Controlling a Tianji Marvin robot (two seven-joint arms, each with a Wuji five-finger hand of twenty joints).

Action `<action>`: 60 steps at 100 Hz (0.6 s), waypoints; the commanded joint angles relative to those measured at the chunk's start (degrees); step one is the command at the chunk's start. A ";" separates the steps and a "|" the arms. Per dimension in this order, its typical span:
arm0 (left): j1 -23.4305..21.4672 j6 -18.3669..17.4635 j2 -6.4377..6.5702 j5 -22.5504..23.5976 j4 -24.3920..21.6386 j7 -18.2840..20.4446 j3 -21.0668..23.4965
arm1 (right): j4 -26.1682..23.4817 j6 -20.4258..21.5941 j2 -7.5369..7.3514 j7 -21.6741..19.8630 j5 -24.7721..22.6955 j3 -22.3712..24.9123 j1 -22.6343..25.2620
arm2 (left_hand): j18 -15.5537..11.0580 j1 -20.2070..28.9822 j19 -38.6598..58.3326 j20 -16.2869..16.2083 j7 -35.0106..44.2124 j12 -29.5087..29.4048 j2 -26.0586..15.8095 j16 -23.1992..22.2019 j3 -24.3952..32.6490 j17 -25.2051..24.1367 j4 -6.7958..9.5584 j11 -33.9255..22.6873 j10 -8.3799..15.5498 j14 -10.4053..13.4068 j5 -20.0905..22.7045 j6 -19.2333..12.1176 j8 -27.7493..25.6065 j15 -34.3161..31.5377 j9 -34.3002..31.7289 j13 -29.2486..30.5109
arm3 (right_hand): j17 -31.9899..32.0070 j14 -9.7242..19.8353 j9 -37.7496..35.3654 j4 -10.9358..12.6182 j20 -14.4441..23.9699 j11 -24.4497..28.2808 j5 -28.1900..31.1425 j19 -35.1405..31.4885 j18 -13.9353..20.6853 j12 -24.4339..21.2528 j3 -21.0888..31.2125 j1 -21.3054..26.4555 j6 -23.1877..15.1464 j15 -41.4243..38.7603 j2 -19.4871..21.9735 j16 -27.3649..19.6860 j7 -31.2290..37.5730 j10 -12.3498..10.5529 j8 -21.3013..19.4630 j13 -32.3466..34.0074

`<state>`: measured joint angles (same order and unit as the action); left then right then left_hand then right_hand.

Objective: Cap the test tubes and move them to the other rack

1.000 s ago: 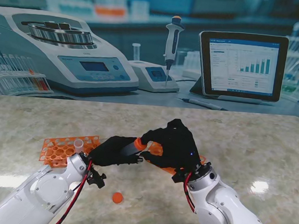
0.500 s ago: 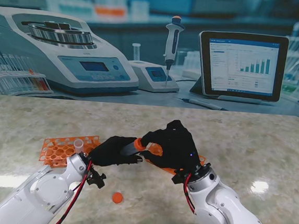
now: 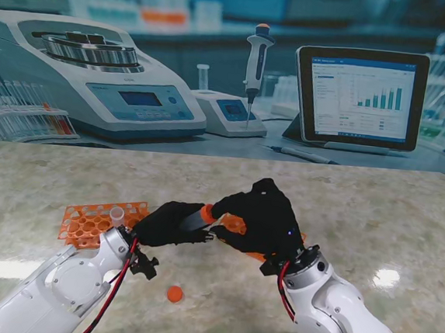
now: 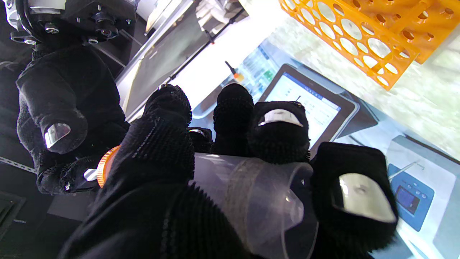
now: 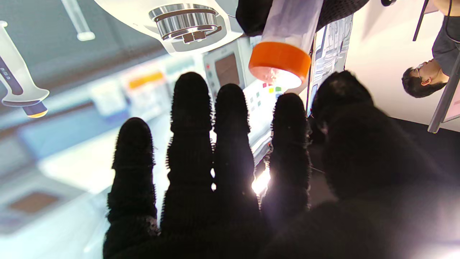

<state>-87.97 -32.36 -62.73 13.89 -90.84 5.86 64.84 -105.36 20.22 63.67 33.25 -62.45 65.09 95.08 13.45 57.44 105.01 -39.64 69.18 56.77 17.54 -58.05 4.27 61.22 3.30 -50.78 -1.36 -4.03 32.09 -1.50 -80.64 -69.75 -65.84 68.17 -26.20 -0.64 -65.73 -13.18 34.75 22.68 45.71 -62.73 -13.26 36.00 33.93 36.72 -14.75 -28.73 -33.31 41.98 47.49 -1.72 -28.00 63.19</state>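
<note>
Left hand (image 3: 169,223) reaching in from the left, grasping a clear test tube (image 3: 195,219) tilted above the tabletop (image 3: 374,219), right hand (image 3: 259,216) arching over its orange cap (image 3: 207,212), fingers spread and holding nothing, loose orange cap (image 3: 174,293) lying nearer to me, orange rack (image 3: 85,223) sitting at left.

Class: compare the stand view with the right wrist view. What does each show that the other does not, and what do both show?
Only the stand view shows the loose orange cap on the table, the orange rack on the left with an uncapped tube, and both arms. Only the right wrist view shows the right hand's fingers spread apart, just short of the cap. Both show the left hand holding the capped tube.
</note>
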 commanded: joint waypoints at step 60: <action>-0.17 -0.30 0.01 0.03 -0.59 0.41 -0.08 | -2.07 1.45 0.06 -11.32 6.51 3.00 -1.22 | -8.00 1.59 10.58 0.13 1.31 0.91 -3.18 -0.75 0.16 1.11 -0.27 -1.26 2.39 2.24 -0.20 -2.78 -1.81 -1.81 -0.60 3.71 | 5.82 -1.22 9.64 7.11 0.48 -5.97 -4.29 3.71 -0.91 -4.78 1.82 -8.67 7.80 4.17 3.12 -1.81 -20.90 1.29 -4.61 -7.04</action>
<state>-87.97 -32.54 -62.72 13.88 -90.99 6.00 64.78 -107.52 21.68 63.68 22.77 -56.36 68.04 94.44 13.42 57.44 105.01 -39.64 69.18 56.77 17.54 -58.07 4.26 61.22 3.30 -50.79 -1.36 -4.03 32.09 -1.52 -80.64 -69.75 -65.84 68.17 -21.91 -1.42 -57.97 -7.62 34.75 17.65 43.66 -59.99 -13.30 31.76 35.36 29.77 -8.07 -26.33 -30.81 41.12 27.66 -1.32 -32.50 58.05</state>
